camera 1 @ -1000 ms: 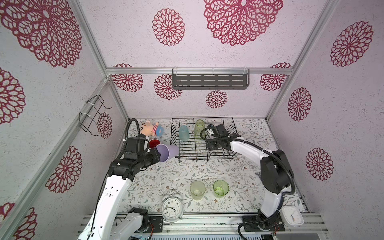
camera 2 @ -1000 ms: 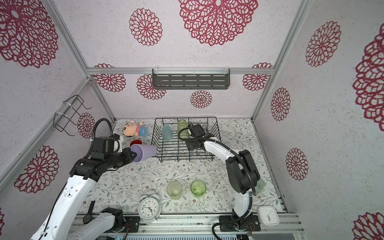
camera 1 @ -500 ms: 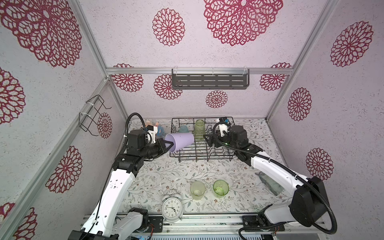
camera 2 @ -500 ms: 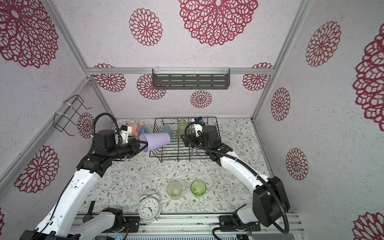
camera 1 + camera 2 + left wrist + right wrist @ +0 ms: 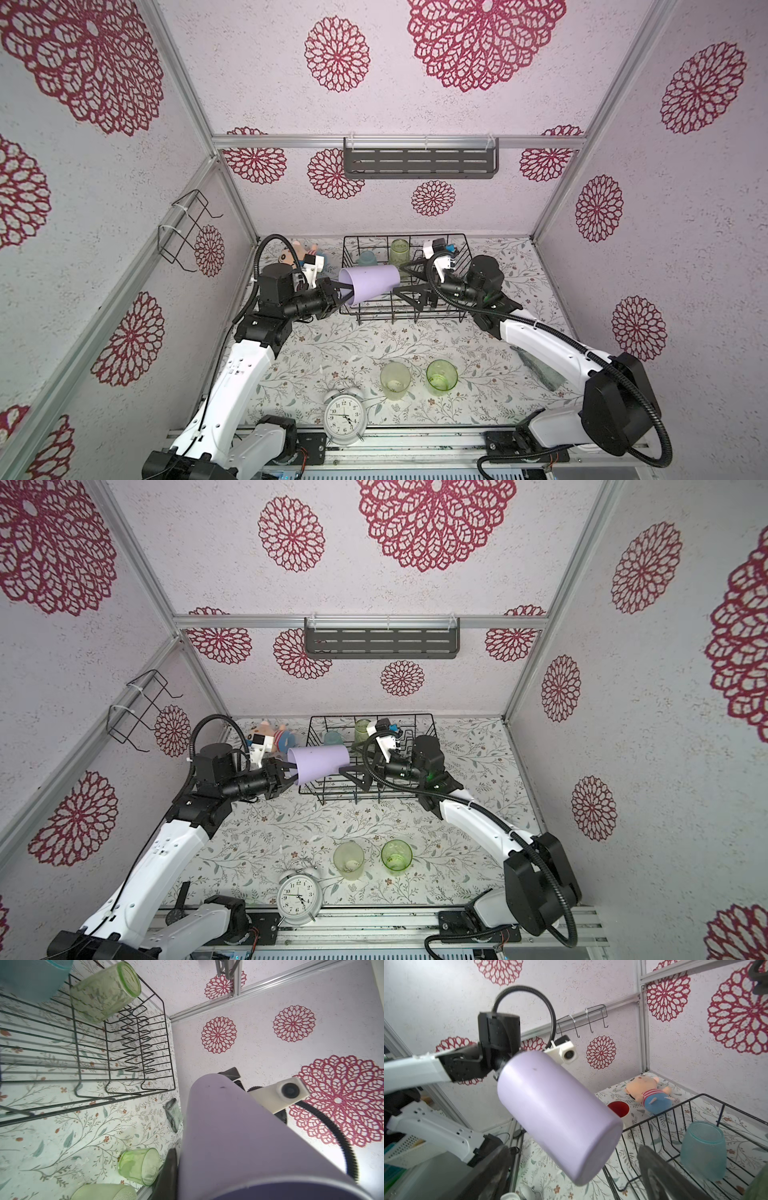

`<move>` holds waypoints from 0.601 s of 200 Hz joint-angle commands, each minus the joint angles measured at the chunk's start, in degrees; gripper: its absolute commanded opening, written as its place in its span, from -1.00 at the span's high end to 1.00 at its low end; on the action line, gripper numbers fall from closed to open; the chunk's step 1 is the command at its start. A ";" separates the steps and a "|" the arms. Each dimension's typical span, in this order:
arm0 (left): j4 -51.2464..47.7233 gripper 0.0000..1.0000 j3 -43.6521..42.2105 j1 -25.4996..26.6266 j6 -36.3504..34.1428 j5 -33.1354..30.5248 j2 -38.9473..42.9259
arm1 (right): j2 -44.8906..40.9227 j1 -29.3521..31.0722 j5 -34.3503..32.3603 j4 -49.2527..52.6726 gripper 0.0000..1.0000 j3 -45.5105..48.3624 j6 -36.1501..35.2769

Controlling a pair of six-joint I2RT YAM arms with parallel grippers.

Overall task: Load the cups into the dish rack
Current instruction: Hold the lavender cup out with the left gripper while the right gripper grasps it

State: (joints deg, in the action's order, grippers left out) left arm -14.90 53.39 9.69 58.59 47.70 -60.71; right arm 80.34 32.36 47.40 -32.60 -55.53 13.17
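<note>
- The left arm climbs from the front rail, folds at the elbow and runs its forearm level, wrist aimed at the opposite arm
- The left gripper is clamped tight on the rim of the lilac tumbler, one finger inside the mouth and one outside
- The tumbler juts straight out ahead of those fingers, on its side in the air, its closed base farthest from them, above the dish rack at its near corner
- The right arm slopes up from the front rail, wrist turned back to face the left gripper
- The right gripper has its jaws spread wide and grips nothing; the tumbler's base sits just ahead, level with the gap between the tips, contact unclear
- Beyond both grippers, a light-blue cup and a green tumbler stand in the rack
- Well behind the grippers, two green tumblers stand on the table; the white mug stands on the left, outside the rack
</note>
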 commanded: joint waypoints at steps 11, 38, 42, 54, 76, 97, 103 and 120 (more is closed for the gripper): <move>0.00 0.90 -0.43 -0.29 -1.50 5.70 1.11 | -2.29 -0.02 1.71 -0.91 -0.97 3.58 -22.90; -0.60 0.90 -2.23 -0.03 -1.69 6.08 1.63 | -1.71 -0.86 2.86 1.67 -0.97 2.68 -28.77; 0.02 0.90 -2.71 0.12 -1.27 6.15 1.84 | -1.33 -1.04 3.64 2.02 -0.97 2.19 -29.08; 1.91 0.90 -3.76 0.70 -0.05 6.47 2.12 | -0.41 -1.25 6.83 1.04 -0.97 1.78 -30.83; 4.35 0.89 -4.73 3.23 0.65 6.70 2.02 | 0.59 -1.09 10.97 -6.00 -0.97 2.85 -29.24; 5.49 0.85 -4.69 6.03 0.30 7.03 0.34 | 1.58 -0.82 12.04 -7.11 -0.91 1.58 -25.21; 6.10 0.85 -4.76 6.57 0.42 7.14 -0.28 | 2.19 -0.76 13.35 -7.48 -0.87 1.00 -23.76; 7.85 0.83 -5.11 7.39 1.03 7.05 -1.53 | 3.13 -0.21 15.59 -10.20 -0.83 1.05 -21.51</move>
State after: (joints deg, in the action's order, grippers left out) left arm -11.49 48.49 15.27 58.89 52.71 -60.58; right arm 82.37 31.57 58.26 -35.83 -52.34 -12.14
